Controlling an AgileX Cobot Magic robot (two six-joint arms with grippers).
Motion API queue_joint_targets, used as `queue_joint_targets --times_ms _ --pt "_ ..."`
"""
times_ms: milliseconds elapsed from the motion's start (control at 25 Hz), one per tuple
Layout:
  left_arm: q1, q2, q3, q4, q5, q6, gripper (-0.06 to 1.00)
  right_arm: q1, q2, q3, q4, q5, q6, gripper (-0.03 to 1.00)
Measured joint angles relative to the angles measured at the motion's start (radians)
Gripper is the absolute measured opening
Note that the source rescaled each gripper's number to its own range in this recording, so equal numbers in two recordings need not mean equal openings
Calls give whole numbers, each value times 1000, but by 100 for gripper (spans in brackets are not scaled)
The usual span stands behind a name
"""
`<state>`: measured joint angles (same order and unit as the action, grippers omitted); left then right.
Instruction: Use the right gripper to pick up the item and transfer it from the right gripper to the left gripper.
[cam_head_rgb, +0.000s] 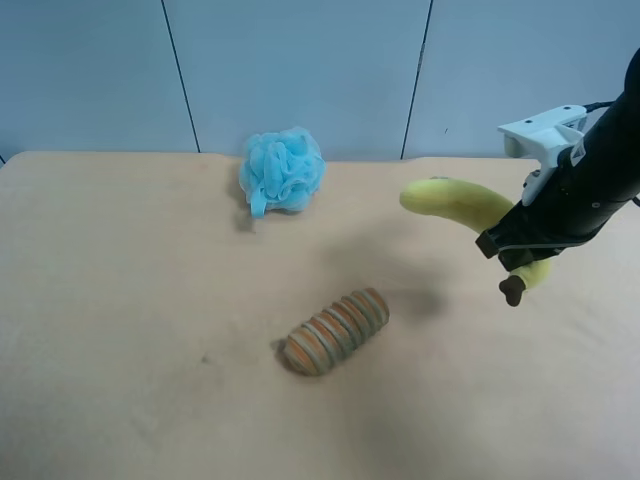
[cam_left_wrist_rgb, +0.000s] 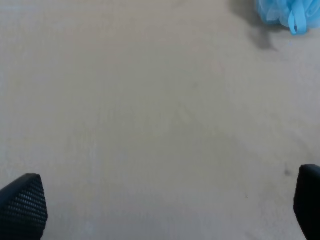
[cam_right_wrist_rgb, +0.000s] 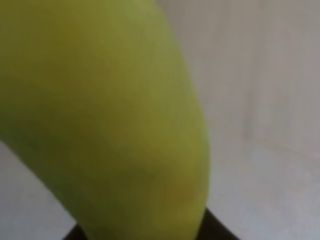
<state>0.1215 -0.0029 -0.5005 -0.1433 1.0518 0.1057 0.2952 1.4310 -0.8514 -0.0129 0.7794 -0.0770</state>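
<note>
The yellow plush banana (cam_head_rgb: 455, 203) hangs in the air at the exterior high view's right, its brown stem tip (cam_head_rgb: 512, 291) pointing down. The right gripper (cam_head_rgb: 520, 250), a black claw with a white housing on a round black arm, is shut on the banana's lower part and holds it above the table. In the right wrist view the banana (cam_right_wrist_rgb: 105, 120) fills most of the frame, blurred and very close. The left gripper (cam_left_wrist_rgb: 165, 210) is open over bare table, with only its two black fingertips (cam_left_wrist_rgb: 22, 205) showing. It does not show in the exterior high view.
An orange-and-grey striped roll (cam_head_rgb: 337, 330) lies on the tan table (cam_head_rgb: 120, 300) near the middle. A fluffy light-blue bath pouf (cam_head_rgb: 282, 171) sits at the far edge and also shows in a corner of the left wrist view (cam_left_wrist_rgb: 290, 12). A blue wall stands behind.
</note>
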Motion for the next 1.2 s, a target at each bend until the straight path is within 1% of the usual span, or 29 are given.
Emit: queue_joint_targets --times_ms 80,200,400,480,560,680,760,840,920,960,1080,1200 --pt "0 0 0 0 0 0 100 48 -12 0 0 12 -20 0" --pt "0 22 0 0 1 0 100 130 -14 -27 0 62 -57 0" --pt "0 147 -1 -24 4 0 100 288 -14 -134 -25 105 -90 0" --pt "-3 192 -5 -63 4 1 100 348 -14 -167 -55 112 -108 0" --pt "-13 227 -9 -131 1 1 100 405 -14 -197 -69 119 -121 0" --pt "-23 271 -10 -210 2 1 100 454 -14 -230 -72 130 -157 0" --pt "-28 289 -10 -264 1 23 100 470 -14 -246 -72 135 -167 0" --pt "-41 294 -17 -314 2 91 100 485 -14 -252 -73 136 -179 0" --pt "-63 303 -45 -342 10 160 100 502 -14 -254 -71 144 -195 0" --pt "-75 311 -60 -345 14 190 100 514 -14 -254 -70 147 -203 0" --pt "-124 361 -125 -333 32 228 97 551 -12 -254 -57 157 -209 0" --pt "-194 427 -186 -292 49 243 96 573 -11 -254 -51 158 -209 0"
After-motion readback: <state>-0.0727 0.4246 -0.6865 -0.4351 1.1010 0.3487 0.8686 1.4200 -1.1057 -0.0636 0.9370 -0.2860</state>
